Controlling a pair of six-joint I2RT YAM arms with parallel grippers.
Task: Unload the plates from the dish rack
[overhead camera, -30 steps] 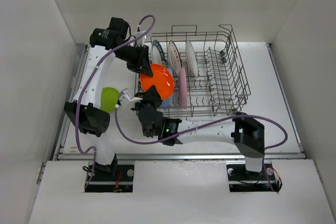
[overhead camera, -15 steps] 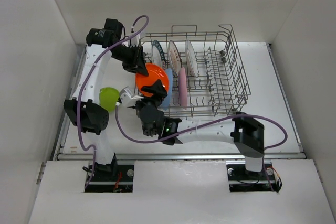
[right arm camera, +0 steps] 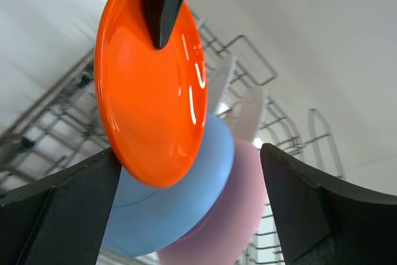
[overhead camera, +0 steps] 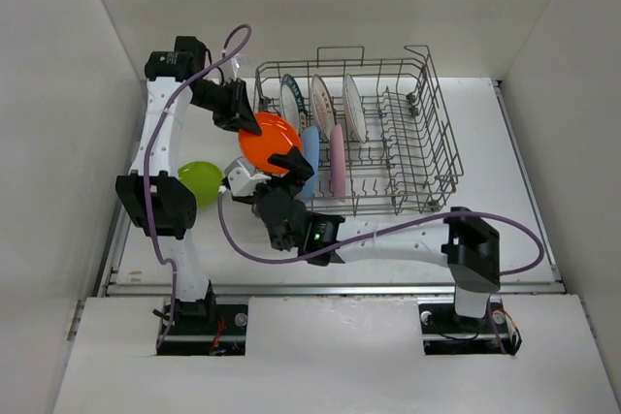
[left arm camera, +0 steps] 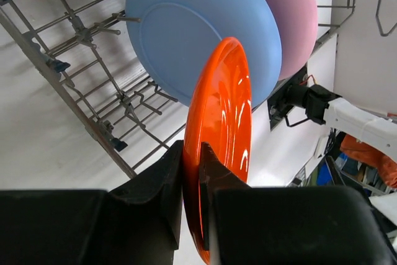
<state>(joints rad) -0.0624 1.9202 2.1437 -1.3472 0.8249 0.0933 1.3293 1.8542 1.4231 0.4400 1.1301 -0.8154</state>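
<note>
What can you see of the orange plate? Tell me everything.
The orange plate is round, plain and glossy, plastic by the look, with a shallow raised rim. It is held on edge, tilted, by the left gripper, which is shut on its rim. It hangs at the left end of the rack, just left of the blue plate; whether they touch is unclear.
</note>
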